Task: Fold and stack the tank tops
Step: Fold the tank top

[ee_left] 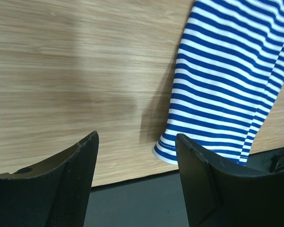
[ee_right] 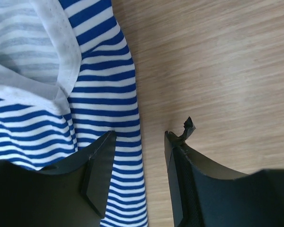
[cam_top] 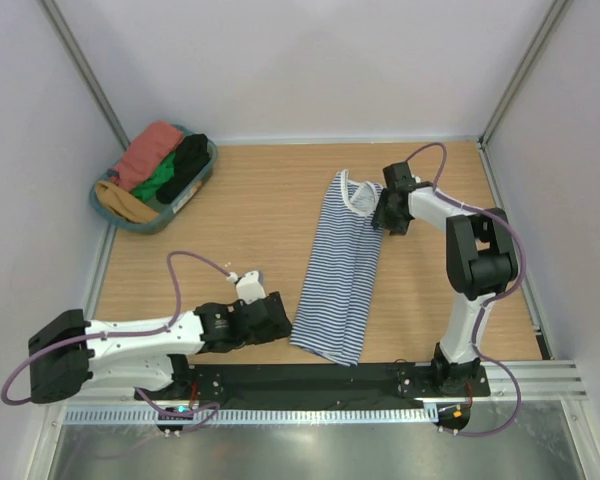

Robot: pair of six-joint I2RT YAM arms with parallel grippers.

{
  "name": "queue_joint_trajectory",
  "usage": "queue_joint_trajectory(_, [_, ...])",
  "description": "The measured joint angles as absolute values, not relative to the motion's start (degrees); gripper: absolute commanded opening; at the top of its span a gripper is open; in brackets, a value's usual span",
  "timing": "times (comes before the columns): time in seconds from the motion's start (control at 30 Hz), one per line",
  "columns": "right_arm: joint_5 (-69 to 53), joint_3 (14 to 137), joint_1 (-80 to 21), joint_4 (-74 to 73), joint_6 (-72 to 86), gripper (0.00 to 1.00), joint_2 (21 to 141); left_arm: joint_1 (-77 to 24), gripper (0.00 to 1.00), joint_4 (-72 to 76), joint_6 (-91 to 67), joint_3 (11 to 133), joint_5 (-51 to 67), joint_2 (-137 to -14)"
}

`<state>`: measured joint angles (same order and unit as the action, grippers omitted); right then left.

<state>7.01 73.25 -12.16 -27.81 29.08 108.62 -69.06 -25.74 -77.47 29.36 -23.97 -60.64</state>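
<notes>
The striped tank top (cam_top: 338,270) is lying on the table (cam_top: 260,200) approx mid-way btwn the two arms. It's folded lengthwise into a long narrow strip, running from the far side twd the near edge and slanting a bit left as it comes nearer. Neck end w/ white trim is sitting at the far end, hem at the near end, its near-right corner reaching just over the dark rail (cam_top: 310,378) along the table's front.

The left fingers (ee_left: 57,189) are standing wide apart w/ nothing btwn them, hovering low over bare wood and the rail. The hem's near-left corner is showing just beside the right-hand finger, not touching as far as I can tell.

The right fingers (ee_right: 213,189) are sitting at the top's far-right edge, by the neckline. They're parted to a moderate gap and straddling the cloth's edge: one finger is over the stripes, the other over bare wood. They aren't clamping anything, and can't tell if the tips are pressing on the fabric.

At the far-left corner a basket (cam_top: 208,168) is holding a heap of clothes: reddish cloth (cam_top: 152,150) on top, w/ green, black and tan pieces alongside. Too bunched to say which garment is which.
</notes>
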Motion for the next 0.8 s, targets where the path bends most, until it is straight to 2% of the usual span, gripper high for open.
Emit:
queue_joint_trajectory(0.17, [6.11, 76.58, -11.55, -27.11, 30.09, 0.47, 112.05, -67.85, 0.65, -20.91, -74.48, 31.27, -20.18, -66.92])
queue_joint_trajectory(0.27, [5.76, 77.97, -11.07, -26.3, 30.41, 0.4, 113.32, -67.33, 0.64, -18.02, -74.02, 31.31, -18.46, -68.69])
queue_joint_trajectory(0.3, [5.69, 78.5, -10.96, -26.3, 30.46, 0.33, 113.82, -67.22, 0.61, -16.93, -73.87, 31.46, -17.82, -69.8])
queue_joint_trajectory(0.33, [5.58, 79.02, -10.81, -26.2, 30.57, 0.3, 114.43, -67.05, 0.61, -16.51, -73.82, 31.53, -17.58, -70.3])
queue_joint_trajectory(0.43, [5.23, 81.25, -10.57, -26.35, 30.74, 0.19, 116.14, -66.76, 0.51, -14.31, -73.23, 32.01, -16.25, -73.76])
queue_joint_trajectory(0.47, [5.06, 82.19, -10.5, -26.57, 30.74, 0.15, 116.81, -66.63, 0.41, -13.45, -73.12, 32.1, -15.81, -74.87])
queue_joint_trajectory(0.5, [4.95, 82.98, -10.5, -26.7, 30.76, 0.06, 117.4, -66.59, 0.36, -12.47, -73.32, 32.23, -15.42, -75.96])
queue_joint_trajectory(0.57, [4.56, 84.95, -10.48, -26.83, 30.79, 0.01, 118.78, -66.48, 0.28, -10.87, -73.03, 32.56, -14.7, -77.3])
queue_joint_trajectory(0.63, [4.43, 87.09, -10.48, -27.07, 31.0, 0.01, 120.25, -66.43, 0.28, -8.93, -73.19, 32.73, -13.93, -79.11])
queue_joint_trajectory(0.73, [4.27, 90.3, -10.26, -27.53, 31.22, 0.01, 122.43, -66.28, 0.44, -5.8, -73.06, 33.21, -13.06, -80.77])
queue_joint_trajectory(0.8, [4.05, 93.21, -10.13, -28.23, 31.42, 0.01, 124.29, -65.82, 0.48, -3.9, -73.08, 33.76, -12.34, -81.65])
